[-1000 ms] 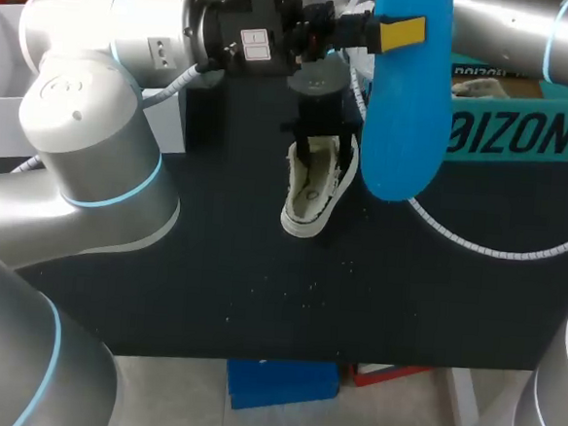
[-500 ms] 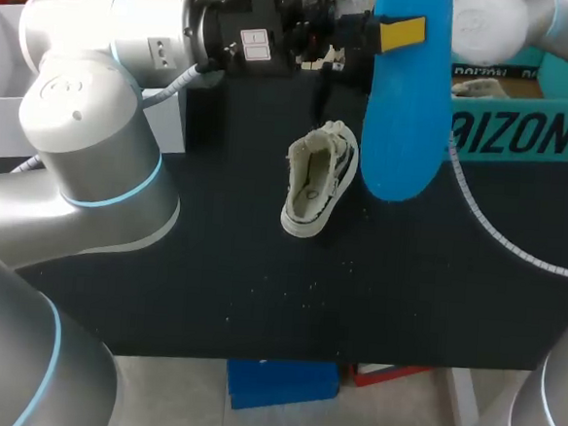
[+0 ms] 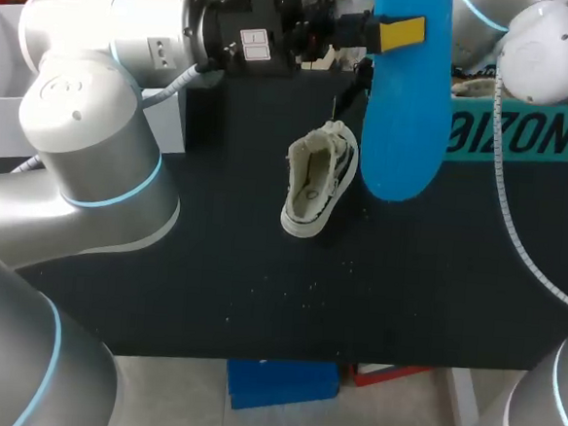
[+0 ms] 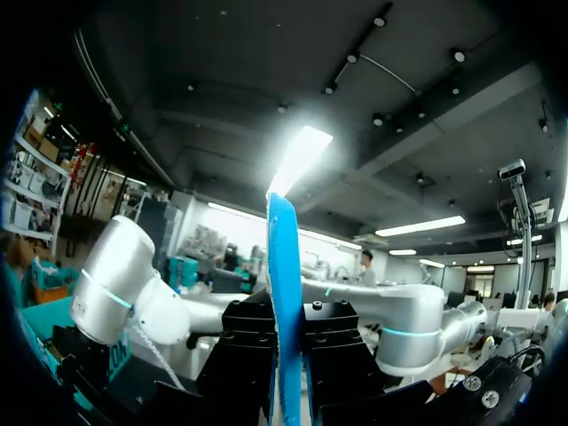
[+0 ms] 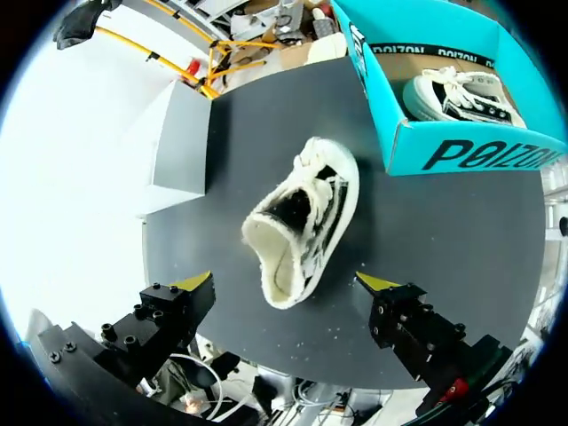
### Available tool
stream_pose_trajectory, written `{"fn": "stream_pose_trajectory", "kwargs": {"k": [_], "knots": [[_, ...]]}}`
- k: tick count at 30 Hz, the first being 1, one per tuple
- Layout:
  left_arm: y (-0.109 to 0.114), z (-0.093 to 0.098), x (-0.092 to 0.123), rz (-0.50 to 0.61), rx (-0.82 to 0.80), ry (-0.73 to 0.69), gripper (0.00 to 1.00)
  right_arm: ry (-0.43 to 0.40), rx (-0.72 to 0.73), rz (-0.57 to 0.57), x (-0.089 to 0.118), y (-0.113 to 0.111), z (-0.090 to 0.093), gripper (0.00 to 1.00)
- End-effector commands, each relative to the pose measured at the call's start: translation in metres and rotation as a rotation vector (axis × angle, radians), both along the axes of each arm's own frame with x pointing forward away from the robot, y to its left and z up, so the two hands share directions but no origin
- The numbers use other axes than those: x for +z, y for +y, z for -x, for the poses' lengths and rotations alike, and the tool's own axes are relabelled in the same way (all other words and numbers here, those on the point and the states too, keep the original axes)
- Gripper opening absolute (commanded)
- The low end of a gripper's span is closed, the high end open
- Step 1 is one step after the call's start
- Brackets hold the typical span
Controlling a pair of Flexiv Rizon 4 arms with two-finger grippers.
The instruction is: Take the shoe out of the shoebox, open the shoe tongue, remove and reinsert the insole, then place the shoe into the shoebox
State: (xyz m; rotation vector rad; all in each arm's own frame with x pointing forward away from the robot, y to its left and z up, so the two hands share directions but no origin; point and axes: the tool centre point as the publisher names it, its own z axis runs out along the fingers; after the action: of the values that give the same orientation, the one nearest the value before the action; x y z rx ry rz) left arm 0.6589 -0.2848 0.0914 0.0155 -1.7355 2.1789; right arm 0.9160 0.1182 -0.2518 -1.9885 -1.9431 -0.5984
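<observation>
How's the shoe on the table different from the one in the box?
The shoe on the table lies out on the bare black table, while the shoe in the box sits inside the teal shoebox. The shoe on the table gapes wide open with its cream inside showing; the shoe in the box looks laced closed. Both are black-and-white sneakers with pale soles.

A bright blue flat insole (image 3: pixel 406 105); cream canvas shoe (image 3: pixel 315 188), black-striped; teal cardboard shoebox (image 3: pixel 528 137), black-lettered; black counter (image 3: pixel 212 266).

black lettering on teal shoebox (image 5: pixel 470 153) wall
</observation>
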Motion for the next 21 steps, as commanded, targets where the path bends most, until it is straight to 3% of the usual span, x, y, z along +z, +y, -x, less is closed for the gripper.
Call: {"fn": "stream_pose_trajectory", "kwargs": {"k": [1,2,21], "knots": [[-0.001,0.0,-0.001,0.0,0.001,0.0,0.0,-0.008,-0.01,-0.286,0.004,-0.007,0.008,1.0],[-0.001,0.0,-0.001,0.0,0.001,0.0,0.0,0.001,-0.009,-0.349,0.005,-0.006,0.007,1.0],[-0.001,0.0,-0.001,0.0,0.001,0.0,0.0,0.039,-0.083,-0.748,-0.005,-0.003,0.005,1.0]]}}
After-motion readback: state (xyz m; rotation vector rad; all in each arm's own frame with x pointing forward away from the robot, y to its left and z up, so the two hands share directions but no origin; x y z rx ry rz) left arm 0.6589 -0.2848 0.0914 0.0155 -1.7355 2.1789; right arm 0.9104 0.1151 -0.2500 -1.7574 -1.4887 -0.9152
